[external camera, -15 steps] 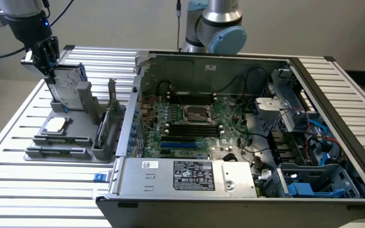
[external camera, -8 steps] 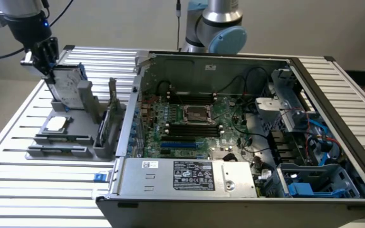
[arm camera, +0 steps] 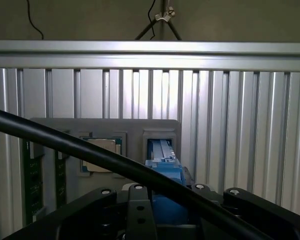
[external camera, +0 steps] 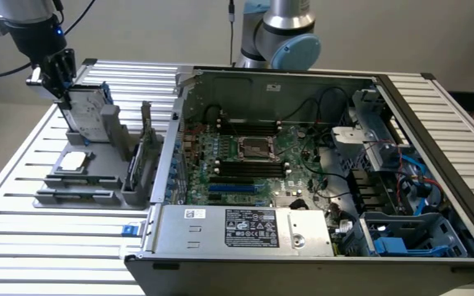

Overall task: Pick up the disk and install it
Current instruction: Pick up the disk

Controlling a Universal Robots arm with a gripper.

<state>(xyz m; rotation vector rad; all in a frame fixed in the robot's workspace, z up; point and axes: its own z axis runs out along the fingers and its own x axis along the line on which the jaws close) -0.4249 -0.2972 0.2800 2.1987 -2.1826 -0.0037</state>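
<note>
Disk, a silver-grey drive in a blue carrier, is standing on edge in a grey holder as I am gripping it from above.

Underneath everything, a slatted aluminium desk is carrying the whole layout. An open computer case is lying on its side across the middle and the exterior view's right of that desk, with its green motherboard facing up. A grey power-supply box with a black label is sitting along the case's near edge.

Just beside the case, toward the exterior view's left, the grey holder is resting on the slats. The disk is occupying the holder's rear slot, leaning slightly, with its lower part inside the slot and its upper edge standing clear.

My end effector is reaching down at the exterior view's upper left, its jaws partly closed on the disk's upper edge. In the wrist view, the blue carrier is sitting squarely between the dark links of my end effector, and a black cable is sweeping across in front.

A small square silver chip is lying flat in its own recess in the holder, near the disk but not touching it.
</note>
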